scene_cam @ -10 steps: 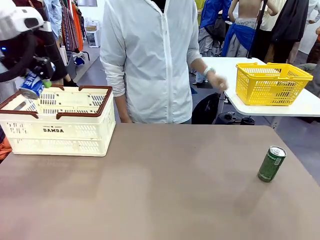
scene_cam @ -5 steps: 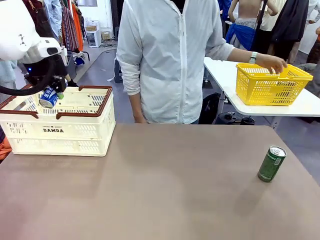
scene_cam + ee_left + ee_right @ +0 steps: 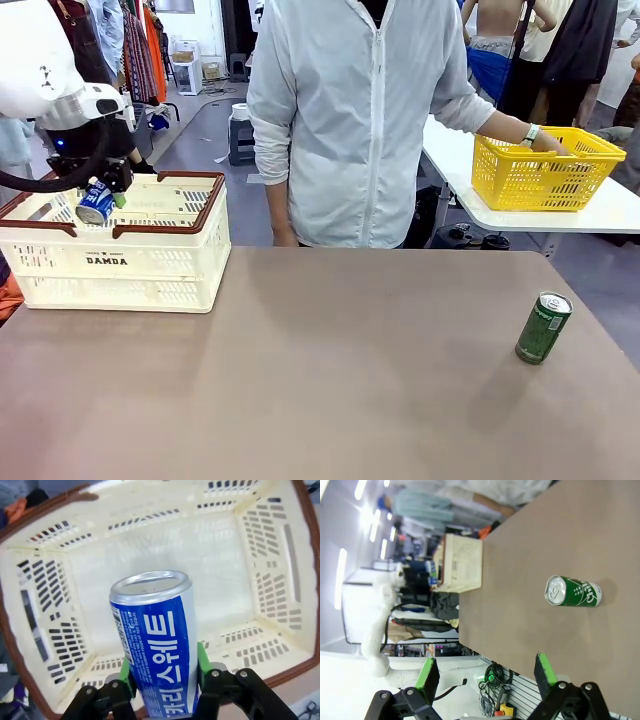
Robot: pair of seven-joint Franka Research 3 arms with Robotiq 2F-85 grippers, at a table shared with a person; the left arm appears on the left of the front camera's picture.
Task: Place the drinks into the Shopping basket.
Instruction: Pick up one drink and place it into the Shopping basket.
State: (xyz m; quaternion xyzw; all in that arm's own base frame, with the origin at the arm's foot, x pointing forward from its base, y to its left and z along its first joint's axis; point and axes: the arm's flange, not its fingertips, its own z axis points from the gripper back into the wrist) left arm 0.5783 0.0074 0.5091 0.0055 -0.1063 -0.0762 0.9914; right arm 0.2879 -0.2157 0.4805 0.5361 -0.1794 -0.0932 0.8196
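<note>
Shopping basket (image 3: 172, 262) reads "DAMDA"; blue can (image 3: 159, 645) reads "스웨트"

The mouth of the Shopping basket (image 3: 150, 265) is partly taken up by the left gripper (image 3: 101, 202), which is closed on the blue can (image 3: 155, 645) just above the rim; below the can the basket floor is seen bare, walled in on four sides. A wide stretch of table (image 3: 330, 370) is left open between the basket and the green can (image 3: 543, 327). The far edge is blocked at the middle by the person (image 3: 360, 120), whose hand (image 3: 548, 143) is laid on the yellow basket (image 3: 540, 175) off to the side. Open table is seen between the spread right gripper (image 3: 486, 674) and the green can
</note>
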